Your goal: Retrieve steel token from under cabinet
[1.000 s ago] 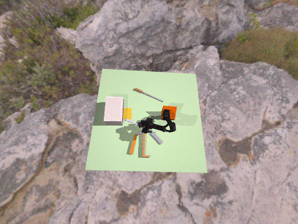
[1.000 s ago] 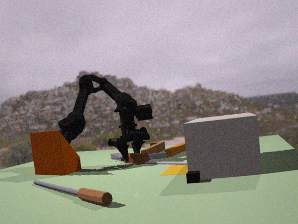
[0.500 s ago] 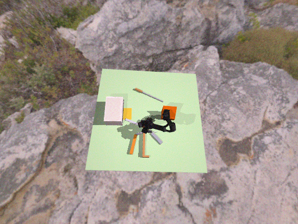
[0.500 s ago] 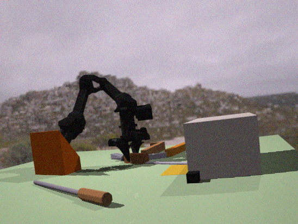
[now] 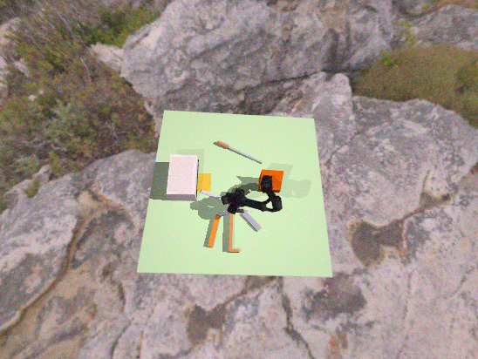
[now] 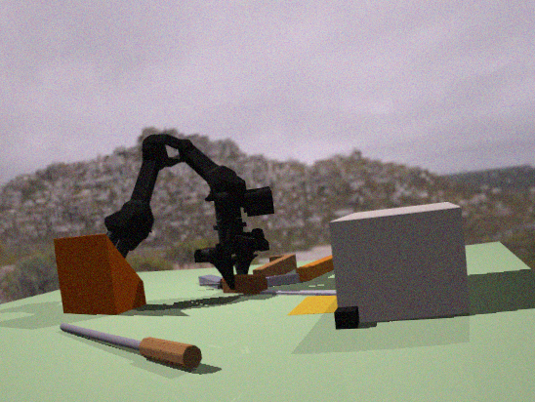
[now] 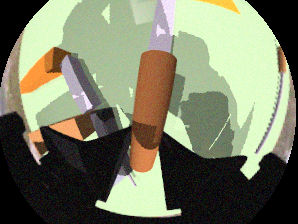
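The gripper (image 6: 236, 281) (image 7: 145, 134) is shut on the brown handle (image 6: 253, 284) (image 7: 155, 82) of a tool low at the table. The tool's thin grey shaft (image 5: 210, 194) (image 6: 305, 293) (image 7: 162, 35) runs toward the cabinet, its far end near the corner of the yellow marked area. The pale box-shaped cabinet (image 5: 182, 174) (image 6: 400, 263) stands beyond it. The yellow marked area (image 5: 205, 182) (image 6: 313, 305) (image 7: 225, 3) lies on the table in front of the cabinet. The steel token is not visible; the vent slots cannot be made out.
A second brown-handled rod (image 5: 222, 145) (image 6: 171, 352) lies on the table's other side. Orange bars (image 5: 213, 233) (image 5: 231, 231) and a grey flat piece (image 5: 251, 221) lie beside the arm. An orange block (image 5: 276, 176) (image 6: 85, 275) stands by the arm's base. A small black block (image 6: 347, 317) is at a cabinet corner.
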You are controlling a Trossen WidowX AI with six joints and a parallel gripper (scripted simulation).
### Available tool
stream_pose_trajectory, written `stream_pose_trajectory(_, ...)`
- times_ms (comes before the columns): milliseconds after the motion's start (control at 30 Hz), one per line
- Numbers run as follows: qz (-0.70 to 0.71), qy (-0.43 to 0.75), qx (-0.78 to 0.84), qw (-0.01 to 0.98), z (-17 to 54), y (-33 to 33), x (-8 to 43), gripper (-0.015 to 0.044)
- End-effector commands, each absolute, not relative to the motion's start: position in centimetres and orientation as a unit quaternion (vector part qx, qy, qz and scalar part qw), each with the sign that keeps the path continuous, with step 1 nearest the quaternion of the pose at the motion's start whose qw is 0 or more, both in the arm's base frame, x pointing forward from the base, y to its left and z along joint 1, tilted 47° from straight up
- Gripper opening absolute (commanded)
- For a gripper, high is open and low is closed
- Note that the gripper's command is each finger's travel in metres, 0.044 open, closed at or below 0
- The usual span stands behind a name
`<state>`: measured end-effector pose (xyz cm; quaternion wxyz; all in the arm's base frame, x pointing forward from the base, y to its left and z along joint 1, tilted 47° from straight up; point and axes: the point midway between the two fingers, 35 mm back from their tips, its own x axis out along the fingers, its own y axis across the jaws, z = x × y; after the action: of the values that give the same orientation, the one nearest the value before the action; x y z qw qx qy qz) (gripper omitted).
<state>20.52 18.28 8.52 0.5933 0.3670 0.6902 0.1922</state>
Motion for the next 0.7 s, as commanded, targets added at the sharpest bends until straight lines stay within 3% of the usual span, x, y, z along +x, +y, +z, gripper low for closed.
stream_pose_trajectory(0, 0.192, 0.691, 0.366, 0.594, 8.5, 18.3, 20.6, 0.0000)
stream_pose_trajectory(667, 0.204, 0.689, 0.356, 0.598, 8.2, 18.0, 22.6, 0.0000)
